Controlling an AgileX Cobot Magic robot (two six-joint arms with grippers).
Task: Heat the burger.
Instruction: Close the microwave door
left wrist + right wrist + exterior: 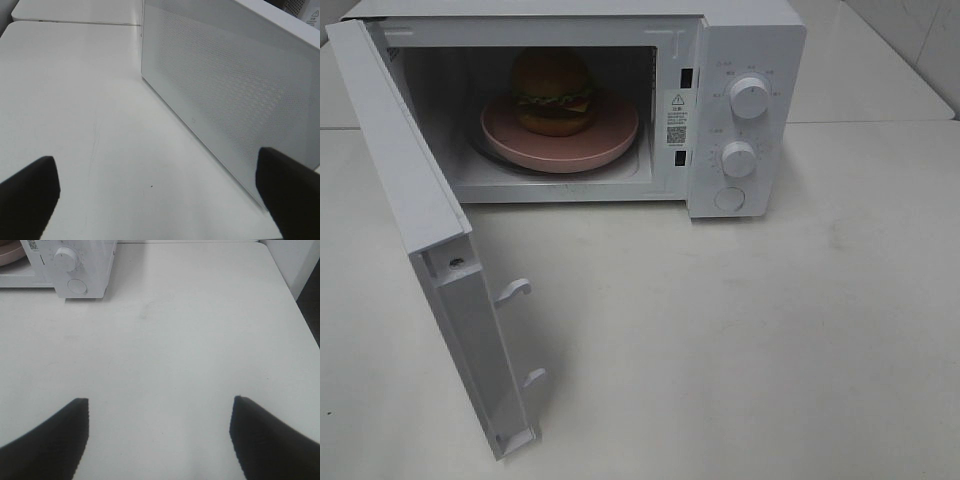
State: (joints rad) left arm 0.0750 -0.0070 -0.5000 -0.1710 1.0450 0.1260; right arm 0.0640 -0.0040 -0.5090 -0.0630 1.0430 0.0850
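Exterior high view: white microwave oven [745, 60], far centre of a white table [750, 340]; door [405, 170] swung wide open toward the near left.

Burger [553, 92]: upright on a pink round plate [570, 156] inside the oven cavity, roughly centred on it.

Control panel, right of the cavity: upper knob [750, 97], lower knob [739, 159], round button [729, 198] beneath.

Left wrist view: left gripper [155, 160] spread wide, nothing between its fingers, over bare table near the door's perforated outer face.

Right wrist view: right gripper [160, 401], fingers parted and empty, over open table on the near right, well apart from the oven.
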